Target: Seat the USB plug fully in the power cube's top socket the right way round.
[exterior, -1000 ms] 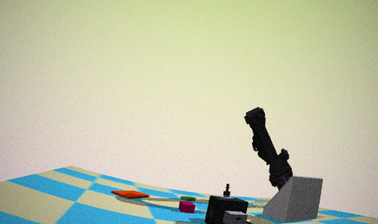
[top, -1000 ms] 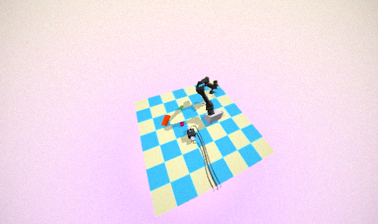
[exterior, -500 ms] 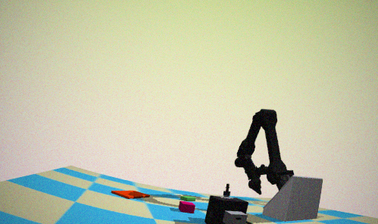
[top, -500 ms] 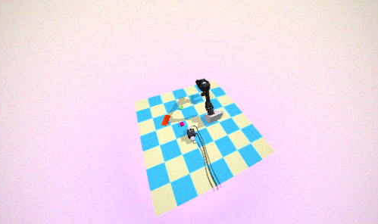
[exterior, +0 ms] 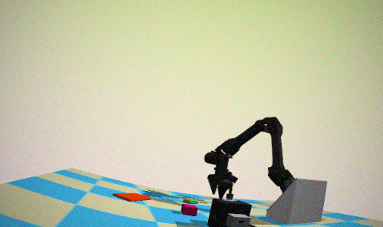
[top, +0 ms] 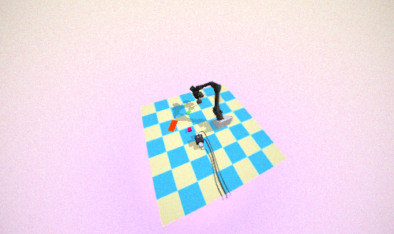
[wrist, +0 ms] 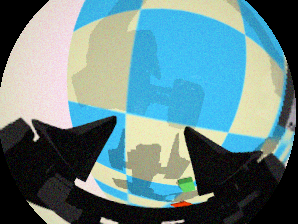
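The black power cube (top: 199,139) (exterior: 220,214) stands on the checkered table. The dark USB plug (exterior: 229,195) stands up from the cube's top in the exterior view. Which way round it sits and how deep are too small to tell. My gripper (top: 199,102) (exterior: 218,195) (wrist: 151,124) is open and empty, pointing down above the table, well behind the cube in the top view. In the exterior view its fingers appear just left of the plug, but they are farther back. The wrist view shows neither cube nor plug.
A light grey plug (top: 200,145) (exterior: 239,219) sits on the cube's side, and dark cables (top: 215,165) trail to the table edge. A magenta block (top: 189,129) (exterior: 189,209), green block (top: 189,112) (exterior: 190,201) (wrist: 186,184) and orange slab (top: 173,126) (exterior: 132,197) (wrist: 181,204) lie nearby.
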Motion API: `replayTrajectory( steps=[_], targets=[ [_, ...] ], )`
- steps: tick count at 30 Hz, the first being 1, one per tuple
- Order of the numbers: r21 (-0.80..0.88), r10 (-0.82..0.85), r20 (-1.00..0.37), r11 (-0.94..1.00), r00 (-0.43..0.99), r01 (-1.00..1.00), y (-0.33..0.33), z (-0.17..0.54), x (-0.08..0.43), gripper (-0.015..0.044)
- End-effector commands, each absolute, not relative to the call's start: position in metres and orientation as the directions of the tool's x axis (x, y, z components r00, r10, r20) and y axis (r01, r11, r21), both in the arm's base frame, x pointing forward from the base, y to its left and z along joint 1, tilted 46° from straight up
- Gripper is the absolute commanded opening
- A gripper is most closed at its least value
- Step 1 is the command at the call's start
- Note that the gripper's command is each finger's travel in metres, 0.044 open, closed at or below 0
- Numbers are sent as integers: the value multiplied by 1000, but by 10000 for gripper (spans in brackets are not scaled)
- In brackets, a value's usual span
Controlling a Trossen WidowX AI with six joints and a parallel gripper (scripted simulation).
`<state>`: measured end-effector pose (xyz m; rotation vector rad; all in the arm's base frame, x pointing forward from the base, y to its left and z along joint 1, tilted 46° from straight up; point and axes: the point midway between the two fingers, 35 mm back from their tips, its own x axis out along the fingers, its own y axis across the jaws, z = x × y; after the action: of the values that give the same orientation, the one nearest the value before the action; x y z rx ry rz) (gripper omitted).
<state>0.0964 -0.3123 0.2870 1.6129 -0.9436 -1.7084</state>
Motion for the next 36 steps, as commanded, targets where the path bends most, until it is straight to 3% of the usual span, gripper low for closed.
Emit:
replayTrajectory(
  steps=[1,7,17,24,32,36],
  targets=[
    [792,-792,-607,-598,60,124,-299,274,163,440],
    [665,-662,-735,-659,149,352,-252,224,250,440],
    [439,-530,-843,-587,87,680,-127,134,341,440],
    [295,-553,-833,-428,11,854,-21,75,353,440],
    [162,-684,-730,-157,11,974,94,15,318,440],
    [143,-712,-701,-101,29,985,112,5,310,440]
  ],
)
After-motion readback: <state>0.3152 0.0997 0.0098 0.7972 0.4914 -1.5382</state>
